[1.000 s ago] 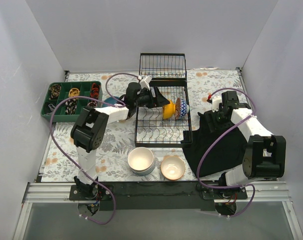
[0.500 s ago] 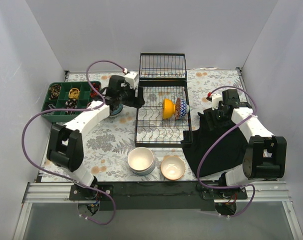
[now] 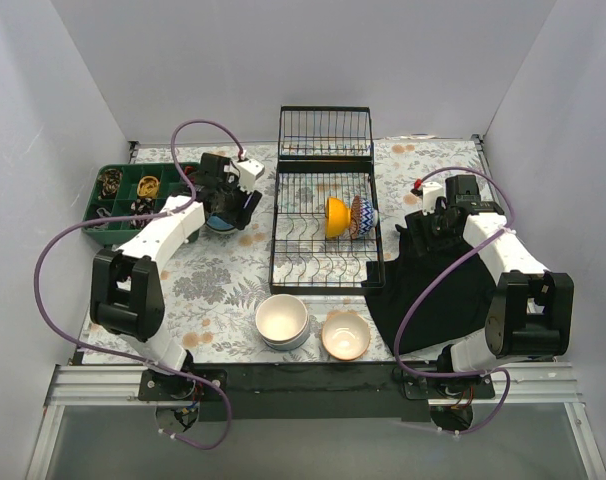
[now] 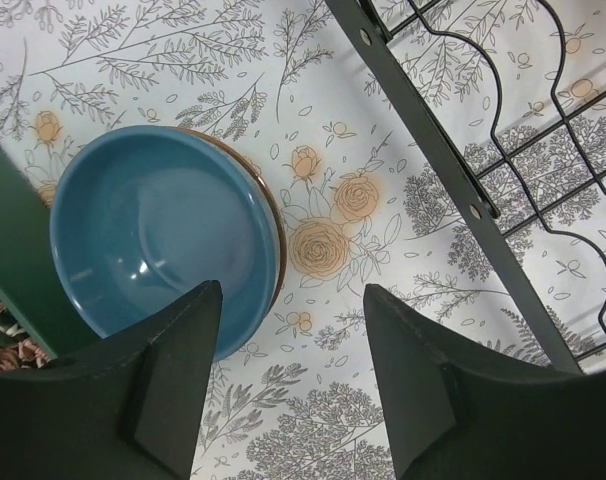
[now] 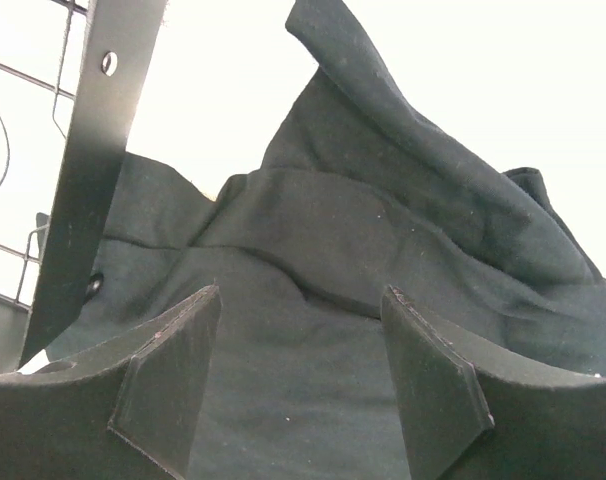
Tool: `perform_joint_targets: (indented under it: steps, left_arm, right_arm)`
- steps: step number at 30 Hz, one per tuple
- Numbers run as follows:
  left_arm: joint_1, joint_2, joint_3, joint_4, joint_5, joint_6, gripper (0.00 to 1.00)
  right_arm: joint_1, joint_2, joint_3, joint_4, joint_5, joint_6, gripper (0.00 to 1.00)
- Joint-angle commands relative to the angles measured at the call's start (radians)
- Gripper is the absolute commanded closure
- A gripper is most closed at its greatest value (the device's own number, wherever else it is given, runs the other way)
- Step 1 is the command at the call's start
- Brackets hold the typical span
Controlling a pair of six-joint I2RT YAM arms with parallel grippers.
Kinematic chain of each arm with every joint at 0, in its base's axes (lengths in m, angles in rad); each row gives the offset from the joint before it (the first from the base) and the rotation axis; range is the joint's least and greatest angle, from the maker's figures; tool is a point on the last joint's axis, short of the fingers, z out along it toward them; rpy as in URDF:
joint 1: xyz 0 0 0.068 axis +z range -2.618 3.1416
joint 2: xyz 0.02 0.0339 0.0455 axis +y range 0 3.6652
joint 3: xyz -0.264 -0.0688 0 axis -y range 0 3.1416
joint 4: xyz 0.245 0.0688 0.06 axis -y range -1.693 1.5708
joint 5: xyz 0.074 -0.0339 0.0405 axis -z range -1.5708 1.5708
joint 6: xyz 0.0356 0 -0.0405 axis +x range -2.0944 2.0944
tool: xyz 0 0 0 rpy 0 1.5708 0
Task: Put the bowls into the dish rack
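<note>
The black wire dish rack (image 3: 323, 262) holds an orange-yellow bowl (image 3: 336, 217) and a patterned bowl (image 3: 361, 216) standing on edge. A blue bowl (image 4: 153, 230), stacked on another bowl, sits on the floral cloth left of the rack (image 4: 453, 170). My left gripper (image 3: 226, 212) hovers over it, open and empty, one finger (image 4: 168, 380) above its rim. A cream-white bowl stack (image 3: 282, 320) and a tan bowl (image 3: 345, 335) sit near the front. My right gripper (image 3: 430, 222) is open and empty above a black cloth (image 5: 363, 300).
A green compartment tray (image 3: 123, 195) with small items stands at the far left, close to the blue bowl. The black cloth (image 3: 438, 295) covers the table right of the rack. White walls enclose the table on three sides.
My left gripper has swung left, away from the rack, to above the blue bowl. The orange-yellow bowl stays in the rack. The right arm has barely moved.
</note>
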Motion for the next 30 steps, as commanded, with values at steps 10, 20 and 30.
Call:
perform_joint_targets:
  steps: [10, 20, 30]
  left_arm:
    - [-0.001, 0.125, 0.134, -0.031, -0.017, 0.048, 0.64]
    - [-0.001, 0.151, 0.157, -0.077, -0.023, 0.060, 0.71]
    - [0.000, 0.177, 0.153, -0.080, -0.040, 0.062, 0.74]
  right_arm:
    - [0.005, -0.012, 0.014, 0.044, -0.048, 0.009, 0.27]
    - [0.005, -0.029, -0.012, 0.055, -0.046, 0.012, 0.27]
    - [0.005, -0.009, 0.008, 0.055, -0.049, 0.015, 0.27]
